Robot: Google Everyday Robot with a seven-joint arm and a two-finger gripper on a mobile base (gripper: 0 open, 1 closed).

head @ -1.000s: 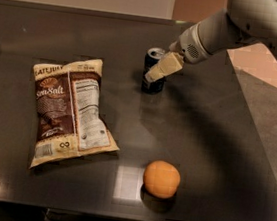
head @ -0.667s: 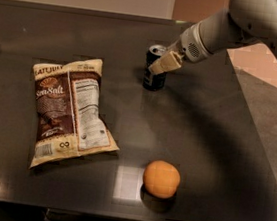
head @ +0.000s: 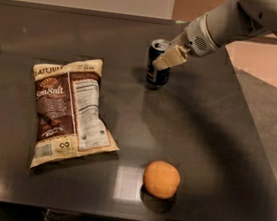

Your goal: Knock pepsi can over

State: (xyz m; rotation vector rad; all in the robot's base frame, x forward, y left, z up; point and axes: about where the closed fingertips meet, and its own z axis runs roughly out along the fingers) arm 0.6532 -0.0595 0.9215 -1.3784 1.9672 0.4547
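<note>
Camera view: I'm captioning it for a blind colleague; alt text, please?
The robot's hand reaches from the upper right to an upright pepsi can on a dark table. A chip bag lies left; an orange sits near the front.

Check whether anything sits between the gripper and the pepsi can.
Nothing visible does. The gripper is right at the upper part of the upright pepsi can, overlapping it in the view. The chip bag and the orange lie nearer the table's front edge, both apart from the can.
</note>
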